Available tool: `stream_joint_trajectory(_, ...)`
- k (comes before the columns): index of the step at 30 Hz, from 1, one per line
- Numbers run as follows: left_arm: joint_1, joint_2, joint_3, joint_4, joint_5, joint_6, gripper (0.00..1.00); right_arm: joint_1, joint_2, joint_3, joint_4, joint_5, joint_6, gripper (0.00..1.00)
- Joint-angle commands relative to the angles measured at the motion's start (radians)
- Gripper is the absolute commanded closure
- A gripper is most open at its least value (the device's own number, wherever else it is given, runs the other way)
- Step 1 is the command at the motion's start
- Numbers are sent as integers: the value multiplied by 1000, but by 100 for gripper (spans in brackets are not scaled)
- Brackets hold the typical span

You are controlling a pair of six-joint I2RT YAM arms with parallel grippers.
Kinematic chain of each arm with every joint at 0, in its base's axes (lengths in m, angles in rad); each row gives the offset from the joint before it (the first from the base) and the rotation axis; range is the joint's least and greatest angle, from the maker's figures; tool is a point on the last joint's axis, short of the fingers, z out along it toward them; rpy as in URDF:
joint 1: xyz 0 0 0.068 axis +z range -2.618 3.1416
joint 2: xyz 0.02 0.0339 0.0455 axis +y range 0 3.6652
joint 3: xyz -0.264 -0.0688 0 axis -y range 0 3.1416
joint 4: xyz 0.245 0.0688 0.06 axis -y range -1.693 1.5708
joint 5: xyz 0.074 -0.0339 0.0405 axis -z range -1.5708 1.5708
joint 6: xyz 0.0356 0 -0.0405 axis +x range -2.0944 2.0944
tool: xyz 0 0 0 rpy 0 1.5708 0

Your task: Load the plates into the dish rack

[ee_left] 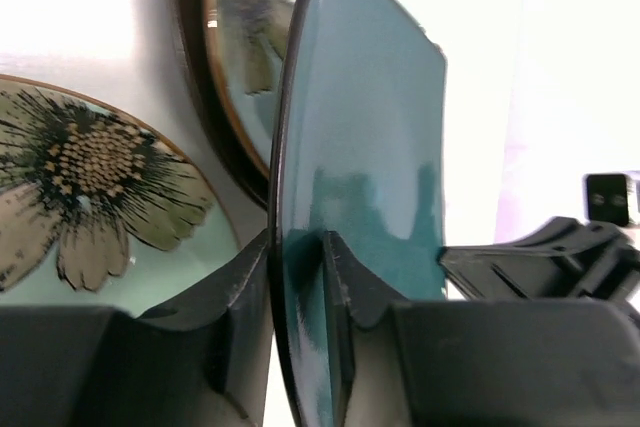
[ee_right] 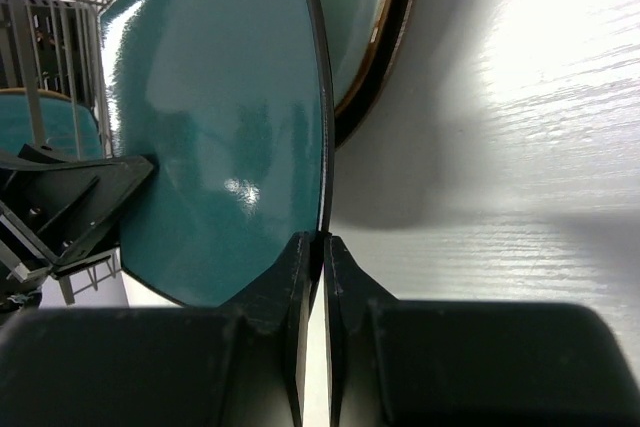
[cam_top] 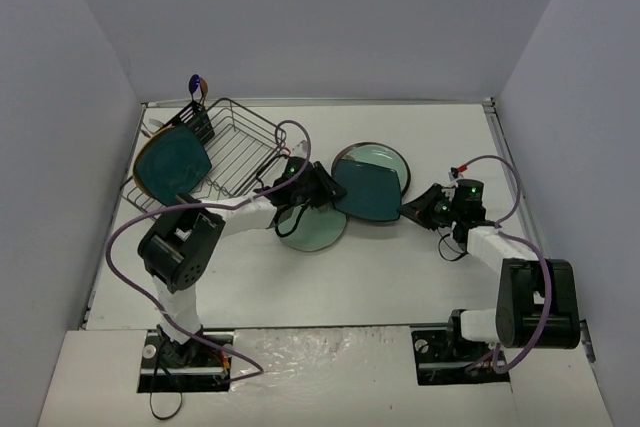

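Rounded-square teal plate point(cam_top: 367, 190), held mid-table, right of the dish rack point(cam_top: 240, 147).
Face is turned upward, span left-right; opposite rims are pinched by the left gripper point(cam_top: 325, 188) and right gripper point(cam_top: 406, 212).

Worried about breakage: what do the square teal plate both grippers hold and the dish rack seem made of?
The teal plate: probably glazed ceramic, glossy, given sharp highlights and mirrored reflections. The dish rack: thin black wire, likely coated metal; its sheen is too small to judge.
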Motion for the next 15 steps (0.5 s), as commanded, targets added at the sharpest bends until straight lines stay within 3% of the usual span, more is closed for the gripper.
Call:
stream_joint_trajectory(1,-33,-169,8,233,61,9,89,21,-92,54,83,-141,6,100)
stream_joint_trajectory(4,-34,-213,-20,294,72,-5,99,21,-112,66,71,-154,7,99)
stream_joint_trajectory(7,-34,-268,-44,339,75,-29,100,21,-133,74,72,-167,12,90)
stream_joint_trajectory(11,-33,-335,-34,294,67,-5,100,21,-166,94,47,-177,-1,58)
stream_joint_trajectory(15,-33,-417,-29,223,32,45,100,21,-193,114,24,-173,-15,32)
